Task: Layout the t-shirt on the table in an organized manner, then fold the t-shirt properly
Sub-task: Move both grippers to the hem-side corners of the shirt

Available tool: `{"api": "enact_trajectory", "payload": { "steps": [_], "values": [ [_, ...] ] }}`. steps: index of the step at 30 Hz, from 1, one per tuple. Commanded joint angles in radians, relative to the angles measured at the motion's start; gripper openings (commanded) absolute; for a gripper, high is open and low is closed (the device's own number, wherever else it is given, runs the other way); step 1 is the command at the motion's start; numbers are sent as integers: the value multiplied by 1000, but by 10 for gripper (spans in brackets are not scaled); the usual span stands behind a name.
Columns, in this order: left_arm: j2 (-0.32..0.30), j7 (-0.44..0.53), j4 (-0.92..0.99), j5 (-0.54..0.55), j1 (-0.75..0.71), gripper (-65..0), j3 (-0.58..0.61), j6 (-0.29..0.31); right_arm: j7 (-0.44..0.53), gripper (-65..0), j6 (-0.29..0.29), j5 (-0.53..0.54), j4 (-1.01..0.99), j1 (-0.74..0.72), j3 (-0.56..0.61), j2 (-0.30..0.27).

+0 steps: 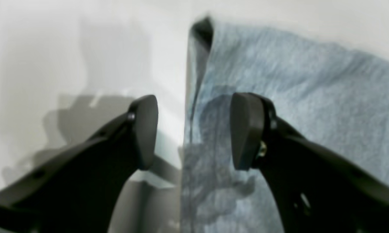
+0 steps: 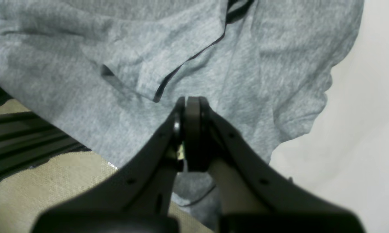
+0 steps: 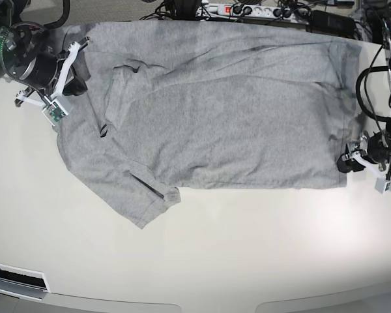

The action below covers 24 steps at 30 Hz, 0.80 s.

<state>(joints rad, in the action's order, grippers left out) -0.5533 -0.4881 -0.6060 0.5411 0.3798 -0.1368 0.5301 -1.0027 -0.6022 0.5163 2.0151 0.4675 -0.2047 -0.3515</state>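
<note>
The heather-grey t-shirt [image 3: 215, 117] lies spread out, plain side up, across the far half of the off-white table [image 3: 215, 261], with a sleeve folded over at the near left. My left gripper [image 3: 348, 162] is at the shirt's right edge. In the left wrist view it [image 1: 194, 132] is open and holds nothing, one finger over bare table [image 1: 68, 48] and the other over the cloth [image 1: 294, 97]. My right gripper [image 3: 78, 73] is at the shirt's far left corner. There it [image 2: 191, 106] is shut, well above the grey cloth [image 2: 84, 97], with nothing between its fingers.
Cables and a power strip [image 3: 247, 10] run along the table's far edge. Beige floor and black rails [image 2: 19, 129] show past the table edge in the right wrist view. A white slotted piece [image 3: 16, 279] sits at the near left corner.
</note>
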Motion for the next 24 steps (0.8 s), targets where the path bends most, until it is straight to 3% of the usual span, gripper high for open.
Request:
{"api": "enact_trajectory", "payload": {
  "steps": [1,6,9,16,24],
  "values": [
    [-14,25,-13,-5,25,-286,-4,-22,14,-650,0,11,18,-2,-6,-11],
    [-14,50,-13,-36,15,-286,-4,-72,15,-650,0,12,18,-2,-6,-11],
    [-9,43,-13,-35,14,-291,-2,-62,16,-650,0,12,18,-2,-6,-11],
    [6,29,-14,-2,20,-293,-2,29,17,-650,0,12,18,-2,-6,-11],
    [14,38,-13,-14,58,-344,-1,-6,23,-650,0,12,18,-3,-6,-11]
  ]
}}
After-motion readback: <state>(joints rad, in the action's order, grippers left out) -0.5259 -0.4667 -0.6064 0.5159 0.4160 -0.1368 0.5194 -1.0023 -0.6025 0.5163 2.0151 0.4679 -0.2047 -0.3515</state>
